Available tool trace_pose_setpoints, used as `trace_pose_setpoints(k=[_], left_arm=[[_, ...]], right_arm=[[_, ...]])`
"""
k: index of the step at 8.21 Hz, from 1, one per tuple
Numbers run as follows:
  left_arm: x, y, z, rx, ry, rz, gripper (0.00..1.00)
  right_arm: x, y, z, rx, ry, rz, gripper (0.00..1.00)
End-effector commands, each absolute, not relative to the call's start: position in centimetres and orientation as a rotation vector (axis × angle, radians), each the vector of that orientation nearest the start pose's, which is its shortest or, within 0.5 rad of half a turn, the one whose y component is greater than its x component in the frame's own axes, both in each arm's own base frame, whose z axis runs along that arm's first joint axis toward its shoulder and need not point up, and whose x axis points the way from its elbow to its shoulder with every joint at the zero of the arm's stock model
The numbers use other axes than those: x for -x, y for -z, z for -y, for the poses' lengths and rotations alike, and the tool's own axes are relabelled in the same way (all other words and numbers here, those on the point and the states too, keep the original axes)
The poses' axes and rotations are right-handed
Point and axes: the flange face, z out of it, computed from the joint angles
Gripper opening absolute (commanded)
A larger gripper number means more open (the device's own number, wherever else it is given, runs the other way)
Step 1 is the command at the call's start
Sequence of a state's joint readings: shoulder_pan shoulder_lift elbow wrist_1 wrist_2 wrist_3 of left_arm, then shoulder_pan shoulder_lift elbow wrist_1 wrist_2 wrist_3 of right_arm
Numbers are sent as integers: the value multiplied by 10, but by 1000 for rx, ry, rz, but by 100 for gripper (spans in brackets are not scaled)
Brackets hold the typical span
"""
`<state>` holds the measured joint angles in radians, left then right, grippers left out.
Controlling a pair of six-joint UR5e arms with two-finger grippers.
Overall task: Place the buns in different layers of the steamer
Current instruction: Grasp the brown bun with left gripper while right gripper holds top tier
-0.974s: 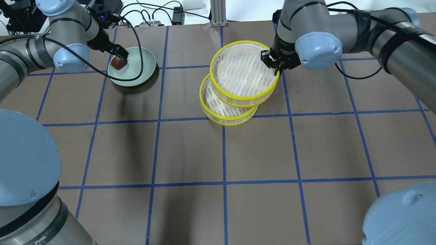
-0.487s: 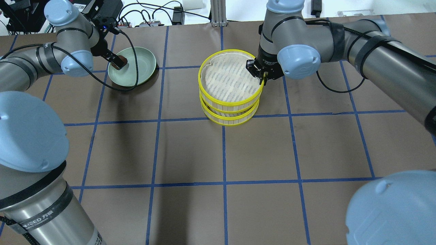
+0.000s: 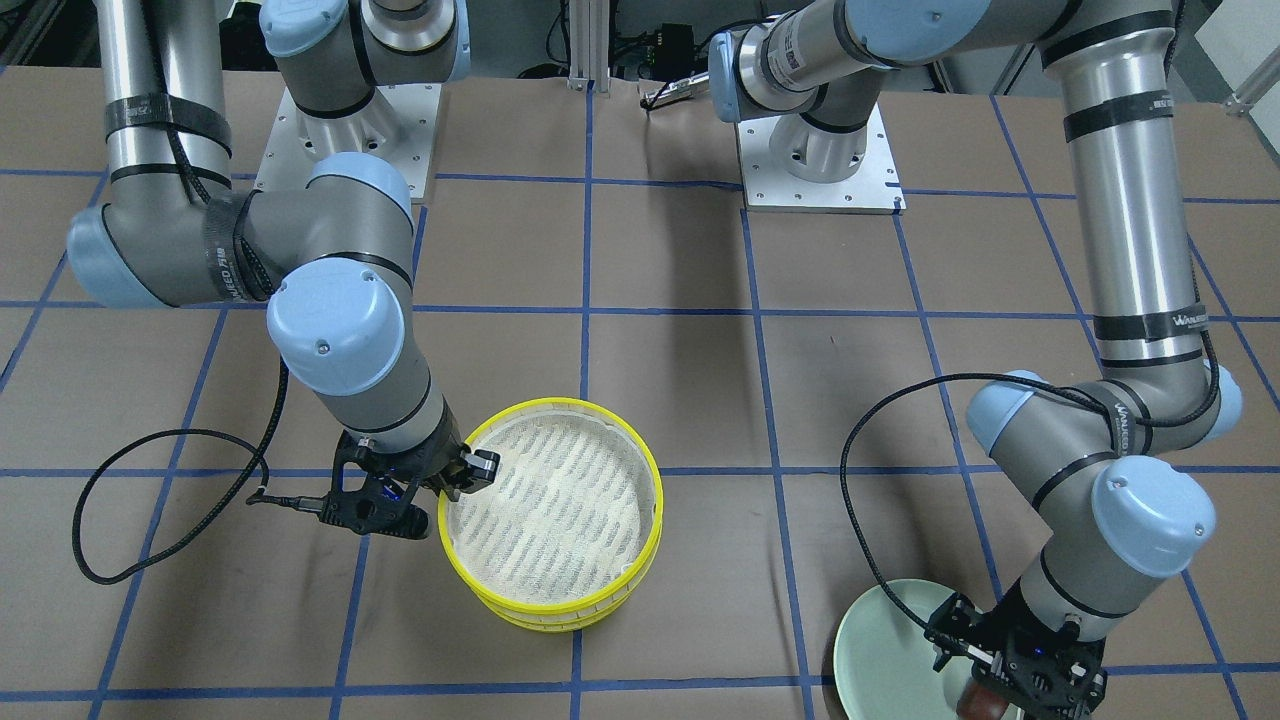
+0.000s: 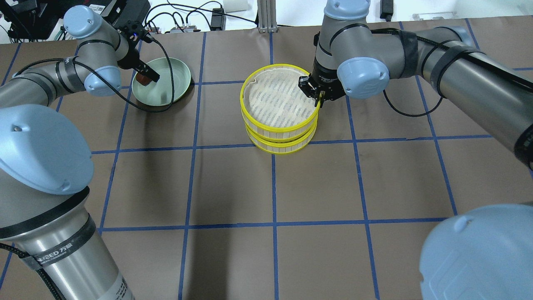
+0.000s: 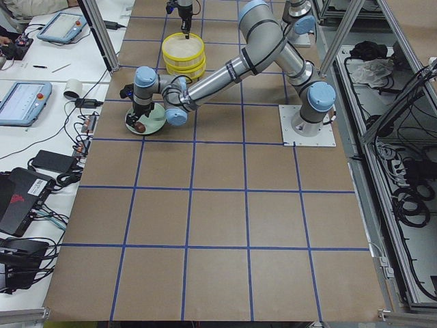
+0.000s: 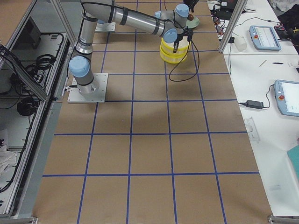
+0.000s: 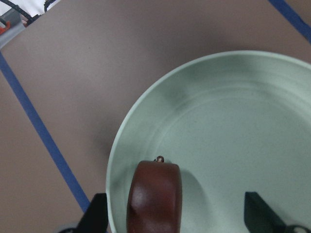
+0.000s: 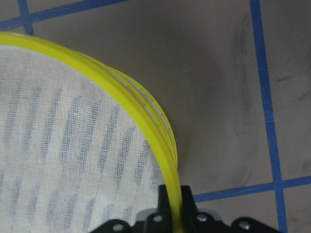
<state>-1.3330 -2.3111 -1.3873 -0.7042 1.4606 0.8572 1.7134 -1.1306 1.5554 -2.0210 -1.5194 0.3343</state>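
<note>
The steamer is two yellow-rimmed trays, the top tray [image 4: 275,130] stacked squarely on the lower tray [image 4: 280,150]. My right gripper [image 4: 319,98] is shut on the top tray's rim at its right side; the right wrist view shows the rim [image 8: 146,109] pinched between the fingers. The top tray's mesh floor is bare. The dark reddish-brown bun [image 7: 154,199] lies at the left edge of the pale green plate [image 4: 175,83]. My left gripper [image 4: 146,77] is open and straddles it, fingers [image 7: 97,213] spread wider than the bun. The cream-white bun is hidden.
Black cables loop from each wrist over the brown table with its blue tape grid [image 4: 272,187]. Electronics and cables lie beyond the table's far edge [image 4: 187,21]. The steamer [image 3: 560,600] and plate [image 3: 880,640] sit near that edge.
My right gripper has carried the top tray to the left and set it squarely over the lower tray. The left gripper has stayed over the brown bun on the plate.
</note>
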Motion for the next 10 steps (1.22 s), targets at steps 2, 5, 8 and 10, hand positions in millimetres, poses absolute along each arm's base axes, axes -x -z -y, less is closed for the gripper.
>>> trace_pose_setpoints(k=[2, 5, 8, 10], left_arm=[[-34, -186, 761, -965, 479, -2907, 100], [-35, -184, 761, -968, 468, -2896, 64], [-38, -196, 759, -956, 459, -2868, 0], [-38, -210, 758, -901, 481, -2880, 0]], right_arm=[[-226, -285, 616, -275, 18, -3086, 0], [-226, -280, 611, -285, -3, -3088, 0], [-225, -278, 610, -297, -10, -3086, 10], [-226, -278, 610, -301, -16, -3077, 83]])
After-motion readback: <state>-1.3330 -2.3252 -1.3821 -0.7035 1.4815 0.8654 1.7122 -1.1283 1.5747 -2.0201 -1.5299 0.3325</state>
